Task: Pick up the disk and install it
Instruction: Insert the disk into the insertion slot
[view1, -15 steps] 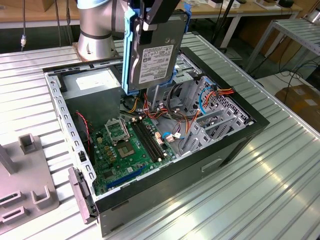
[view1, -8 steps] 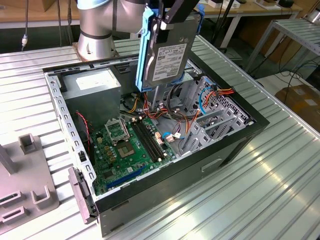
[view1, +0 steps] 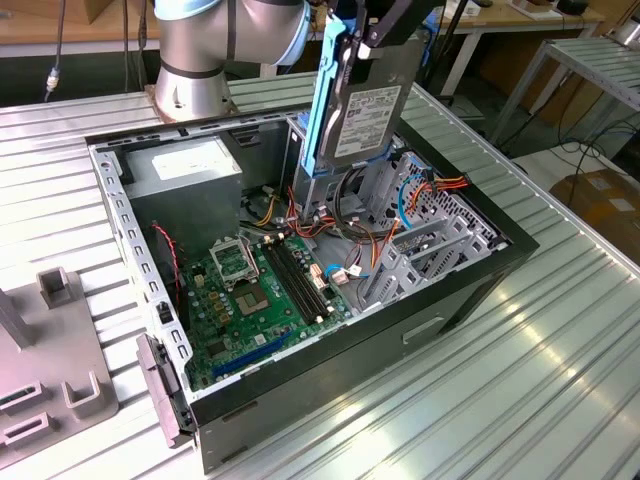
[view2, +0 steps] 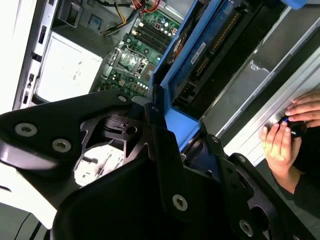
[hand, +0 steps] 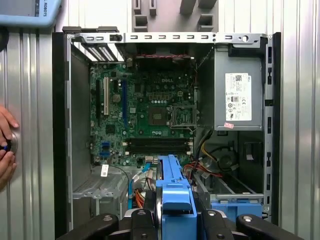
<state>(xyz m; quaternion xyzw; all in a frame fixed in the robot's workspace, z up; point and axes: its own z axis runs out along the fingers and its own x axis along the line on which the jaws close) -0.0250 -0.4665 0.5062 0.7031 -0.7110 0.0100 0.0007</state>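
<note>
Hanging upright above the open case (view1: 455, 290), the disk (view1: 358, 122) is clamped between closed fingers (hand: 144, 223). Exterior view catches its white label (view1: 374, 105) (edge-on in the first wrist view); both wrist views show a hand (view2: 284, 134) beside the case.

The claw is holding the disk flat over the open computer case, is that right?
Not flat. In the exterior view the claw holds the disk upright, on edge, over the open computer case.
</note>
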